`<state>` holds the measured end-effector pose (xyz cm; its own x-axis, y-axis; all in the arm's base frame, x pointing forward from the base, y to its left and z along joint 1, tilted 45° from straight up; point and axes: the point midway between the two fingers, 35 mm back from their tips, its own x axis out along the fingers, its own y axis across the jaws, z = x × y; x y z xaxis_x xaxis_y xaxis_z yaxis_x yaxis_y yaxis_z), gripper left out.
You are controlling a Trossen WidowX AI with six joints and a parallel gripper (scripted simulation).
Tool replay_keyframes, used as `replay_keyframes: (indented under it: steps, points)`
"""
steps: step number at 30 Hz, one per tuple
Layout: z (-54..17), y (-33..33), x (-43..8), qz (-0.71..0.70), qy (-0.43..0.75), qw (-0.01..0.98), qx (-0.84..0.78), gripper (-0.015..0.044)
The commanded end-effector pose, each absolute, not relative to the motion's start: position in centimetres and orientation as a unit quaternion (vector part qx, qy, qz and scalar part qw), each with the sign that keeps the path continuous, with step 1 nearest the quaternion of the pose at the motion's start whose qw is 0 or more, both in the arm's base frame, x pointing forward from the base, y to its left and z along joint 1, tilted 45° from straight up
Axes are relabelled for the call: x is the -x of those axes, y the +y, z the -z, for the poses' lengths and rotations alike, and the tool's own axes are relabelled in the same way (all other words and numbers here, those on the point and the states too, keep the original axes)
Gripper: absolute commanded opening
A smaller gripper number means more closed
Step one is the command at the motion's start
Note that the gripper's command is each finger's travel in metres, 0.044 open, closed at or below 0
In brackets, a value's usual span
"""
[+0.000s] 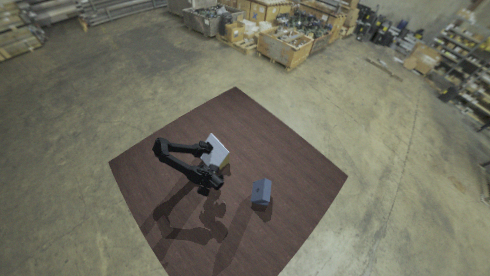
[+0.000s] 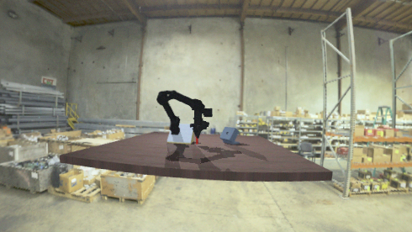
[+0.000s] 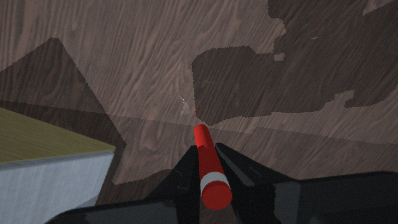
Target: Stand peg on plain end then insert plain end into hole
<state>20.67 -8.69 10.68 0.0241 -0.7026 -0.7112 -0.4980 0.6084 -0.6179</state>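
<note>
The red peg (image 2: 197,141) (image 3: 212,167) stands roughly upright between the fingers, its white band near the upper end and its plain end down. My gripper (image 2: 198,135) (image 3: 206,150) points down and is shut on the peg. The plain end is at or very near the table (image 1: 300,160) (image 2: 273,164); contact cannot be told. In the top view the arm hides the peg. The blue-grey block (image 1: 262,192) (image 2: 229,135) has a sloped face with one small dark hole. It stands apart from the gripper, to its right in the top and exterior views.
A pale panel block (image 1: 215,151) (image 2: 182,135) (image 3: 45,187) with a yellowish side stands by the arm's base, close to the gripper. It is at the lower left of the wrist view. Shadows of the arm fall across the table.
</note>
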Motion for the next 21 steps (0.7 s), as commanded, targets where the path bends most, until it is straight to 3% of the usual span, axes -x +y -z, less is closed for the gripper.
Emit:
replay_keyframes:
  steps: [1, 21]
  points:
    - [-11.7, -7.6, -20.9, 0.089, 0.692, 0.572, 0.431, 0.0]
    - [-14.5, -4.0, -20.8, 0.083, 0.692, 0.573, 0.432, 0.0]
